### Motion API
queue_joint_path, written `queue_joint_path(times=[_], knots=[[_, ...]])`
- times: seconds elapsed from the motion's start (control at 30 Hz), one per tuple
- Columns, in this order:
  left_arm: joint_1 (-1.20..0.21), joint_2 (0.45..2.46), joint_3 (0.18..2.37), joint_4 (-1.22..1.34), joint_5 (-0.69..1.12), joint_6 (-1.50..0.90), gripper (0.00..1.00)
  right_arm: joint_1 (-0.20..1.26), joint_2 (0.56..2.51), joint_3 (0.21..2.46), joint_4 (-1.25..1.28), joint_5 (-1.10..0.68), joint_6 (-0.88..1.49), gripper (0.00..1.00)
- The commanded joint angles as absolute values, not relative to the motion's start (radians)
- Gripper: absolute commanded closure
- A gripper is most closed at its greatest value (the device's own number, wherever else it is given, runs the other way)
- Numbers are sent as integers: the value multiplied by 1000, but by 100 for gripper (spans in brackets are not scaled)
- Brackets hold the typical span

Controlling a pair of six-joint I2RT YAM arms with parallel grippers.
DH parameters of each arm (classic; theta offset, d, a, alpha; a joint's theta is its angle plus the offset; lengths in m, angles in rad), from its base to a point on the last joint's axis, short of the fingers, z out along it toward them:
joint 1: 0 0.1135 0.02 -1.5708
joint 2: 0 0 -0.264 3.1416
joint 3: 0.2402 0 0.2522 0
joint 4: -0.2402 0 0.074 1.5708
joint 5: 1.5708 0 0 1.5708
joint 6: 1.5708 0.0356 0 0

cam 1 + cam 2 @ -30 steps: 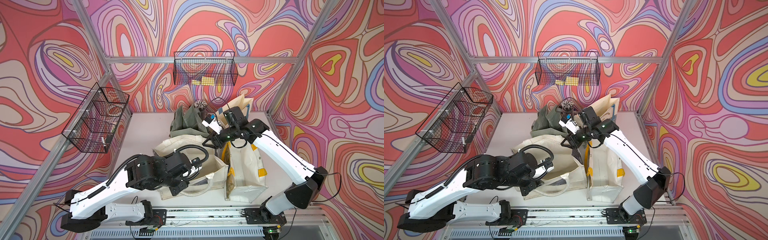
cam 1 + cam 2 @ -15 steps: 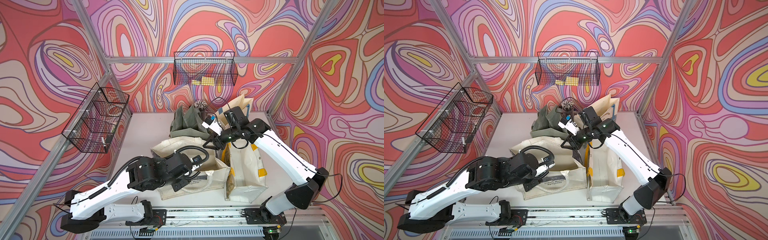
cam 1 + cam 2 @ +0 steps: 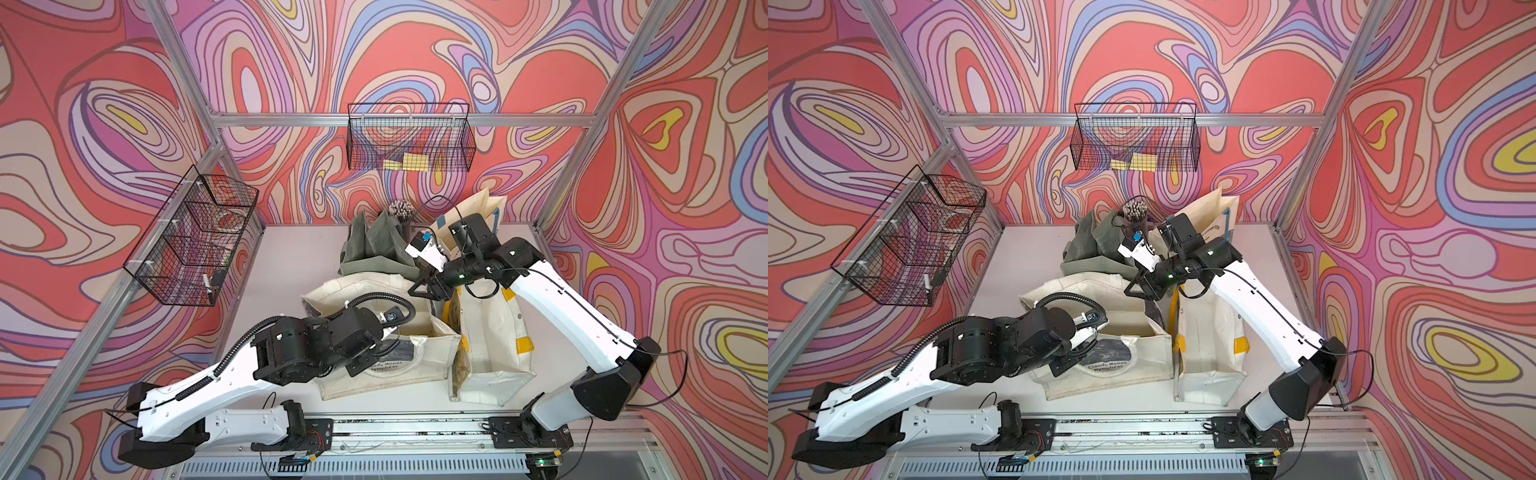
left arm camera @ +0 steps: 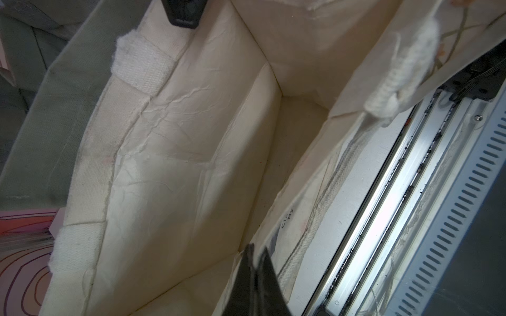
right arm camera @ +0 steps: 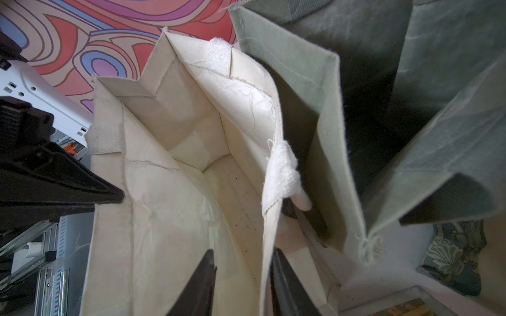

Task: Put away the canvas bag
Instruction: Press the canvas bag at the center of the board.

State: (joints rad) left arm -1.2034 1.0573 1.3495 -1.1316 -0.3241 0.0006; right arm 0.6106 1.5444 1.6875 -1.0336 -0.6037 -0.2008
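**Both tools at the rim of the open canvas bag**

Nearest the front rail, the left tool (image 4: pixel 257 251) is clamped shut on the near wall of the canvas bag (image 3: pixel 415 374), pinching its rim. The bag stands open and empty on the bench (image 3: pixel 291 257), printed face toward the rail, just beside a second cream bag (image 3: pixel 494 340). At its far wall the right tool (image 5: pixel 242 253) straddles the rim, jaws apart, with the cloth between them not yet pinched. Behind leans a grey-green bag (image 3: pixel 374 249).

The canvas looks light and limp, stiffer only at the seams. It should fold flat if held by the hemmed rims or strap roots rather than the loose panels. A wire basket (image 3: pixel 409 141) hangs on the back wall.
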Motion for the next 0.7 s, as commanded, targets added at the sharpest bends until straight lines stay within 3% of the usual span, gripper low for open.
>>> queue_joint_path(times=[0.0,0.2,0.4,0.5,0.67], knots=[[-1201,1035,1342,-1132,-339,22,100,630,1585,1731,-1038,-577,-198,62],[-1200,1055,1363,-1152,-281,25,100,643,1661,1807,-1067,-551,-180,47],[-1201,1056,1371,-1158,-250,26,100,651,1716,1844,-1069,-553,-155,42],[-1200,1051,1374,-1162,-251,26,100,658,1740,1855,-1064,-571,-147,45],[-1200,1055,1380,-1177,-266,15,100,665,1741,1838,-1020,-587,-126,67]])
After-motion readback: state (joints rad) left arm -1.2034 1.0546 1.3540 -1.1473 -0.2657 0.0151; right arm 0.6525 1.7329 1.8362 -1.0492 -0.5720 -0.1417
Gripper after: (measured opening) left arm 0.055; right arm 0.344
